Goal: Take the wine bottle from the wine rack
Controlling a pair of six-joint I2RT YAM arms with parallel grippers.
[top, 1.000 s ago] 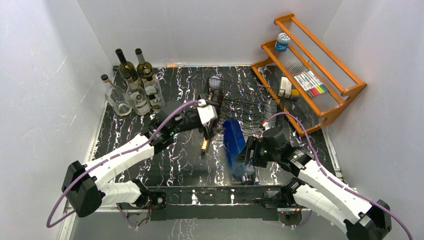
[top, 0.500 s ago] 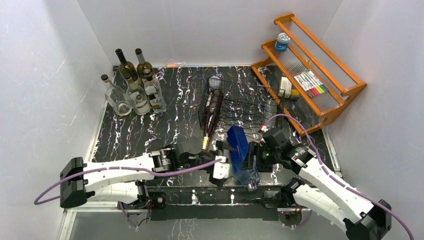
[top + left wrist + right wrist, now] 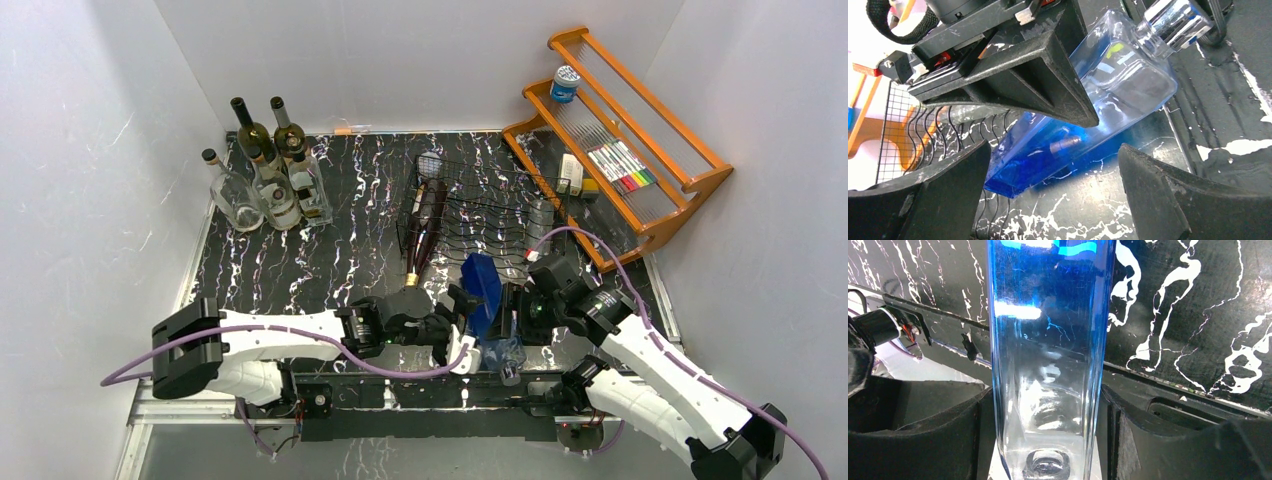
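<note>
A blue square glass bottle (image 3: 482,292) hangs tilted over the near table edge, its silver cap (image 3: 506,372) toward me. My right gripper (image 3: 512,312) is shut on it; in the right wrist view the glass (image 3: 1048,340) fills the gap between both pads (image 3: 955,440). My left gripper (image 3: 460,322) is open just left of the bottle. In the left wrist view the bottle (image 3: 1068,135) lies beyond the open left gripper (image 3: 1053,200). A dark wine bottle (image 3: 425,222) lies in the left cradle of the black wire wine rack (image 3: 490,205), neck toward me.
Several upright bottles (image 3: 265,175) stand at the back left. An orange wooden slatted shelf (image 3: 690,185) with markers (image 3: 620,165) and a blue-lidded jar (image 3: 565,82) stands at the back right. White walls close in on both sides.
My left arm swung from the rack down to the near edge, and its gripper now sits beside the blue bottle. The right gripper tilted the blue bottle and shifted it slightly right.
</note>
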